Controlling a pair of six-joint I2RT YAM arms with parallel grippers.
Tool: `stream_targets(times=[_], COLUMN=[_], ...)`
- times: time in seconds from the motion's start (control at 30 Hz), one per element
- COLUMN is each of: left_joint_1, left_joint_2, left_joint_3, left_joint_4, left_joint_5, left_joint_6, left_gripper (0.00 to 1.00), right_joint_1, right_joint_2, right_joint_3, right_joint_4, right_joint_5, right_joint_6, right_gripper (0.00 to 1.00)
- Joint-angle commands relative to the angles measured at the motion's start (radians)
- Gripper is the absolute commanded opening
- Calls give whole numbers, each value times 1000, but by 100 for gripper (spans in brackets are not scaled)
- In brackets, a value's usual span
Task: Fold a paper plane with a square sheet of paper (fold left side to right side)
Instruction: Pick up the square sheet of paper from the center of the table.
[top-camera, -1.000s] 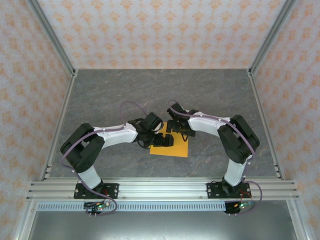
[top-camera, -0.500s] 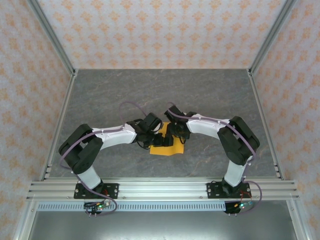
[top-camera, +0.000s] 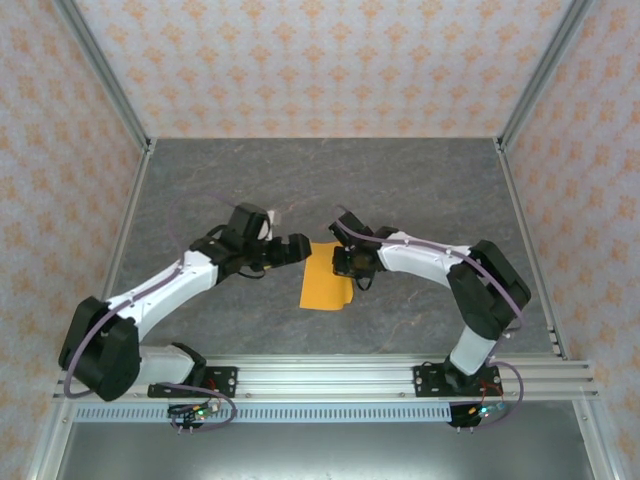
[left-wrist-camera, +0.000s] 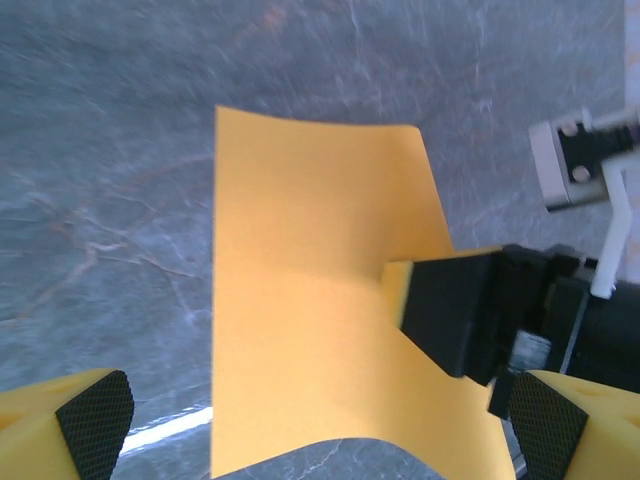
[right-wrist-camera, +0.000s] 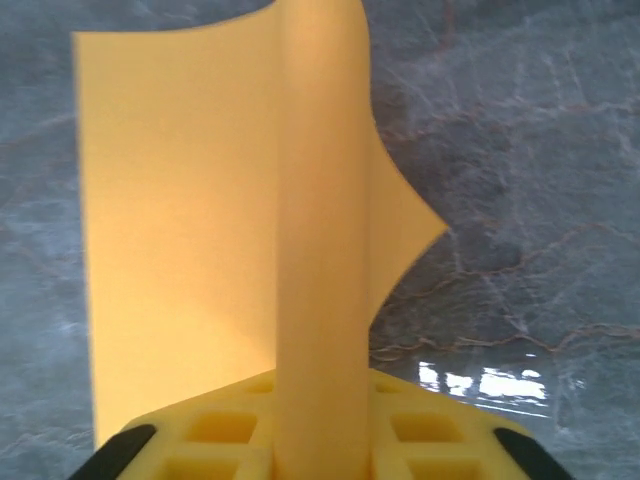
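Observation:
The square sheet of paper (top-camera: 322, 288) is bright orange and lies on the grey table between the two arms. Its right edge is lifted. My right gripper (top-camera: 350, 268) is shut on that edge. In the right wrist view the sheet (right-wrist-camera: 180, 220) curls up in a loop from between the yellow jaws of the right gripper (right-wrist-camera: 320, 450). My left gripper (top-camera: 297, 246) stands open just left of the sheet, apart from it. In the left wrist view the sheet (left-wrist-camera: 310, 300) spreads ahead of the left gripper (left-wrist-camera: 320, 430), and a right fingertip (left-wrist-camera: 450, 310) clamps its right side.
The grey marble-patterned table (top-camera: 300, 180) is walled by patterned panels with aluminium posts at the corners. An aluminium rail (top-camera: 320, 378) carrying both arm bases runs along the near edge.
The left arm has swung back to the left, off the sheet. The right gripper has closed on the sheet's right edge and raised it, so the sheet looks narrower from above.

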Motion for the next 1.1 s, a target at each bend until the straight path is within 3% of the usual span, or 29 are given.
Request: stream_targets(times=[0.0,0.17,0.33,0.53,0.73,1.07], left_joint_1=[57,181,241,244,243,212], left_joint_2=[-54,-133,-211,-281,-281,-230], left_joint_3=[-45,-93,-103,-88,-29,46], left_joint_4=[-51,-9,41,193,347,449], left_joint_5=[58,172,282,392,485,531], left_joint_6=[32,9,3,-58,-119,-188], left_gripper=[100,100,100,100,100,100], right_joint_1=[-13,-55,-128,-243,-271,-243], right_joint_2=[-47,-111,-256,-439,-541,-569], right_joint_3=[-40,-91,-164,-195,-101,-19], right_joint_4=[81,170,286,367,393,541], right_joint_5=[-66,-157,-281,-514,-700,-776], right_joint_6=[5,7,9,9,13,121], right_gripper=[17,16,15,15,15,15])
